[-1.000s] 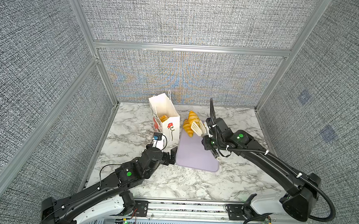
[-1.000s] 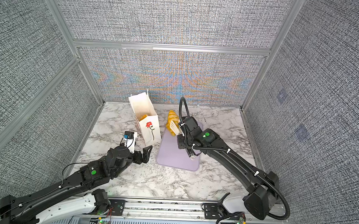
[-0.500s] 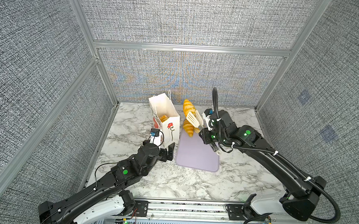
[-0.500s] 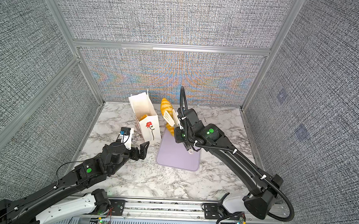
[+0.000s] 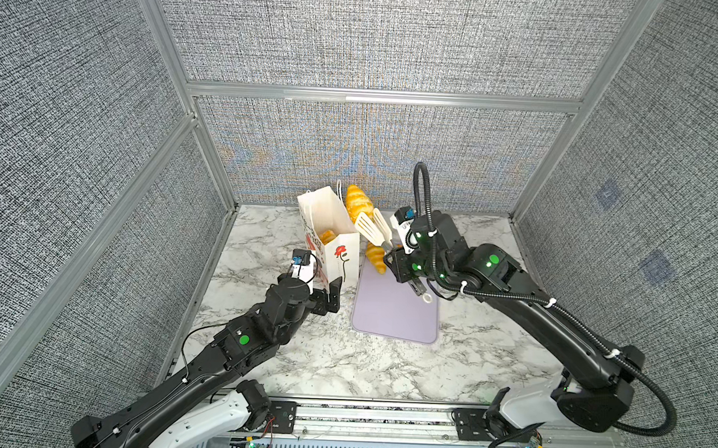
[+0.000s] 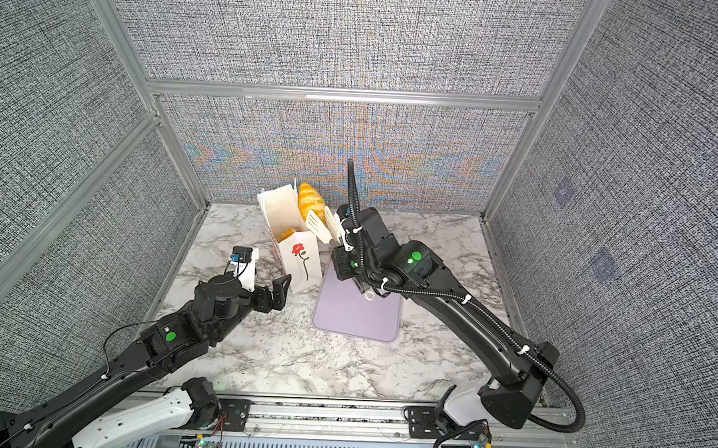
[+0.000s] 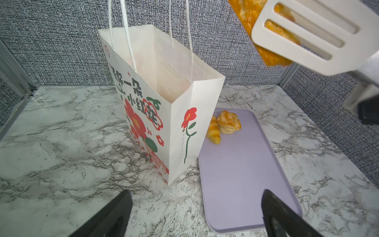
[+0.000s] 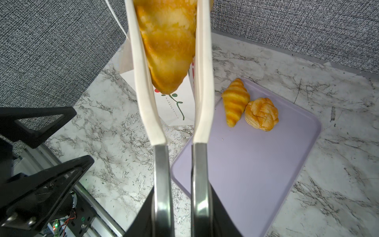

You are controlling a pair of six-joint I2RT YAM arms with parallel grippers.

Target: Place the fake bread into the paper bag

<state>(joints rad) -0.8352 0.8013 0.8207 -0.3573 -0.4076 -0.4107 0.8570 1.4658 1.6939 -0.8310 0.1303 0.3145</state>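
Item: my tongs (image 5: 369, 227), clamped on one croissant (image 5: 356, 198), held high beside the open paper bag (image 5: 339, 253), ready to drop it in.

Lilac tray (image 5: 395, 318) flat on marble tabletop (image 5: 322, 356); white tongs (image 5: 365, 227) aloft.

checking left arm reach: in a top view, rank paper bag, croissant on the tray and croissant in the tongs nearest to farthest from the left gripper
1. paper bag: just ahead of the left gripper
2. lying croissant on the tray: beyond the bag, rightward
3. held croissant in the tongs: raised by the bag's top, farthest back
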